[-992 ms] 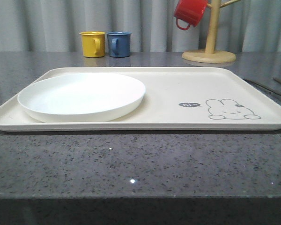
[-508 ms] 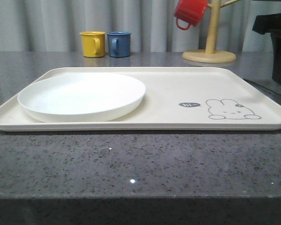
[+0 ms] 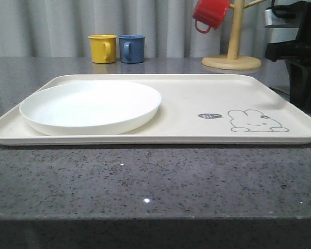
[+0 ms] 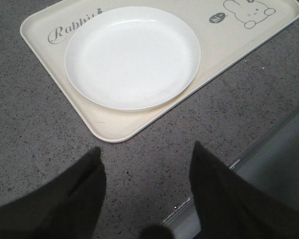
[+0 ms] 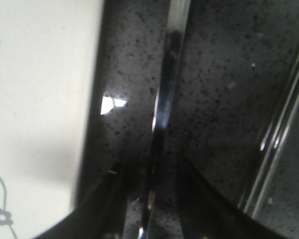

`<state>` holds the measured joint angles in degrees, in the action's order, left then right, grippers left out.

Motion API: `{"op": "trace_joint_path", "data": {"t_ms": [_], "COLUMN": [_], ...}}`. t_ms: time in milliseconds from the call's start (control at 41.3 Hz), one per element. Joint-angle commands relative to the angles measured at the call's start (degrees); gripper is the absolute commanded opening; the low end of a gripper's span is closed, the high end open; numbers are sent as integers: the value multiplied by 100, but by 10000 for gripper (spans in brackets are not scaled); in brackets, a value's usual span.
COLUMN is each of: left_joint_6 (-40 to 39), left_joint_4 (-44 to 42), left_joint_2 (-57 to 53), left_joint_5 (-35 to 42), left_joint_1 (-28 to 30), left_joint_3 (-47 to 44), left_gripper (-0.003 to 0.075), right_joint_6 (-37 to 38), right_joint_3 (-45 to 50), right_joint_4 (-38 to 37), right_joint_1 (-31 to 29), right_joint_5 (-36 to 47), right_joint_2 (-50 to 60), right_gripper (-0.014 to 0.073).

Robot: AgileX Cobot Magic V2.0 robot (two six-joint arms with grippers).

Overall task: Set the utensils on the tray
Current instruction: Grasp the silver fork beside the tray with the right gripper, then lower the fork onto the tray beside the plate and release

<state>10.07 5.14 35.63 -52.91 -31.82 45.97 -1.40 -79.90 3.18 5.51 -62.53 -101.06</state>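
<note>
- Utensils: a shiny metal handle [image 5: 162, 99] lies on the dark speckled tabletop [image 3: 145, 181], just right of the tray's right edge and apart from it; which utensil it is cannot be told. A second slim utensil handle lies further right, also on the tabletop.
- Tray [image 3: 207, 93]: cream, low-rimmed, flat on the tabletop, with a rabbit drawing [image 3: 256, 121] at its near right.
- Plate [image 3: 90, 106]: round, white, resting on the left half of the tray.
- Right gripper [image 5: 152, 199]: lowered at the right edge of the scene beside the tray; its jaws stand apart on either side of the metal handle, which runs between them. Contact cannot be told.
- Left gripper [image 4: 147, 199]: above bare tabletop near the tray's left near corner, jaws spread wide and holding nothing.
- Background: a yellow mug [image 3: 102, 49] and a blue mug [image 3: 131, 49] side by side at the far edge; a red mug [image 3: 210, 14] hangs on a wooden stand [image 3: 232, 52].
</note>
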Motion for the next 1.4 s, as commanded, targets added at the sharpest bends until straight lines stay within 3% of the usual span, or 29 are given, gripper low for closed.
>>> {"op": "trace_joint_path", "data": {"t_ms": [0, 97, 169, 581, 774, 1065, 1379], "left_joint_6": [-54, -54, -54, -54, -54, -54, -54], "left_joint_4": [43, 43, 43, 43, 43, 43, 43], "left_joint_2": [9, 9, 9, 9, 9, 9, 9], "left_joint_5": [408, 408, 408, 408, 408, 442, 442], "left_joint_1": [-44, -44, -44, -44, -44, -44, -44], "left_joint_3": [150, 150, 150, 150, 150, 150, 150], "left_gripper": [365, 365, 365, 365, 365, 365, 365], "right_joint_6": [-60, -60, -60, 140, 140, 1885, 3083], "right_joint_3": [-187, -187, -187, -846, -1250, -1656, -1682], "right_joint_4": [-20, -20, -20, 173, 666, 304, 293], "right_joint_1": [3, 3, 3, 73, 853, 2008, 2234], "right_joint_5": [-1, -50, -63, -513, -643, -609, -64], "right_joint_2": [237, 237, 237, 637, 633, 104, -463], "right_gripper": [149, 16, -25, -26, -25, -25, -25]}}
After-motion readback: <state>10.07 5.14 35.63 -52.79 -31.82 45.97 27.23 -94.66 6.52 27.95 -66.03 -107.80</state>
